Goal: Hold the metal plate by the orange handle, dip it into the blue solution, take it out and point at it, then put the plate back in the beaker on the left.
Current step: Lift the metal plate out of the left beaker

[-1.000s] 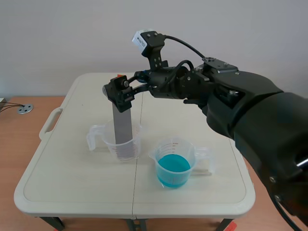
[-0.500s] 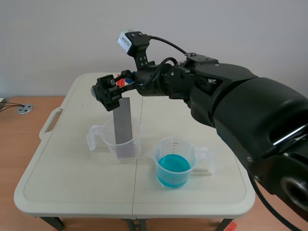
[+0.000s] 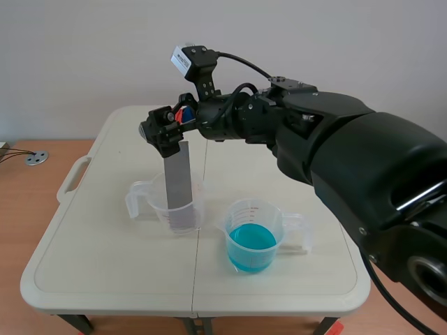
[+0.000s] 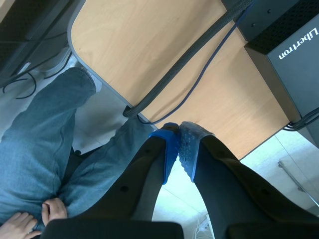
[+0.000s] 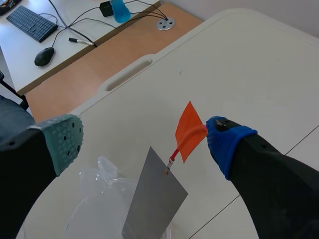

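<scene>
The right gripper (image 5: pixel 144 137) is spread wide, its blue pad (image 5: pixel 227 142) touching the thin orange handle (image 5: pixel 189 130) (the grey-green pad is well apart). Under it the flat grey metal plate (image 5: pixel 154 199) stands in the clear plastic beaker (image 5: pixel 94 199). Smooth white table (image 5: pixel 259 64) lies ahead. The left gripper (image 4: pixel 179 144) is clenched on nothing.

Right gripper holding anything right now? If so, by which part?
Nothing is held. The right gripper is open around the orange handle; the metal plate stands in the beaker.
</scene>
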Available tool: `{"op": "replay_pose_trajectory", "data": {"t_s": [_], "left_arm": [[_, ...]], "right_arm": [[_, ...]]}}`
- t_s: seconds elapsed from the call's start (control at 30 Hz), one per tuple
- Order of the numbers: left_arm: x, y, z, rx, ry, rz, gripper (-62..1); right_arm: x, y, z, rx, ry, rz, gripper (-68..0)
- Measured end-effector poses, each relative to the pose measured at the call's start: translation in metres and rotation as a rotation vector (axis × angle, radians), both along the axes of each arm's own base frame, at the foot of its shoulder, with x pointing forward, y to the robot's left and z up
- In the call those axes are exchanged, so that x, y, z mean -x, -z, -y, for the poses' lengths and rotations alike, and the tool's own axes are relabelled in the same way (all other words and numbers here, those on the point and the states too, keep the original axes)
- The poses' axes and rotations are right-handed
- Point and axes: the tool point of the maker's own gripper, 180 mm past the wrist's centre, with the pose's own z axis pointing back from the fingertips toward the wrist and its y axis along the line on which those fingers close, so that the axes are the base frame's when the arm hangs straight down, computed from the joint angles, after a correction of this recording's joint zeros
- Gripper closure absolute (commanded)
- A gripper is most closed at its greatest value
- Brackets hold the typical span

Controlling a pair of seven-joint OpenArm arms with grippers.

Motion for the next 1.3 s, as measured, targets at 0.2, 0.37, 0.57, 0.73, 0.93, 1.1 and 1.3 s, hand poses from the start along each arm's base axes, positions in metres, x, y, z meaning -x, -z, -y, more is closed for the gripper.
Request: {"op": "replay_pose_trajectory", "data": {"t_s": [0.2, 0.37, 0.57, 0.73, 0.93, 1.1, 1.3], "left_arm": [[0.000, 0.000, 0.000, 0.000, 0.000, 0.000, -3.4], [0.000, 0.000, 0.000, 0.000, 0.000, 0.000, -3.4], [0.000, 0.000, 0.000, 0.000, 0.000, 0.000, -3.4], [0.000, 0.000, 0.000, 0.000, 0.000, 0.000, -3.4], [0.000, 0.000, 0.000, 0.000, 0.000, 0.000, -3.4], [0.000, 0.000, 0.000, 0.000, 0.000, 0.000, -3.4], [0.000, 0.000, 0.000, 0.000, 0.000, 0.000, -3.4]], "right_arm": [[0.000, 0.000, 0.000, 0.000, 0.000, 0.000, -29.9], [0.000, 0.000, 0.000, 0.000, 0.000, 0.000, -20.3], [0.000, 0.000, 0.000, -0.001, 0.000, 0.000, -7.9], [0.000, 0.000, 0.000, -0.001, 0.000, 0.000, -1.3], [0.000, -0.001, 0.000, -0.008, 0.002, 0.005, -1.3], [0.003, -0.008, -0.004, -0.040, -0.026, 0.020, -1.4], [0.006, -0.013, -0.007, -0.073, -0.047, 0.033, -1.5]]}}
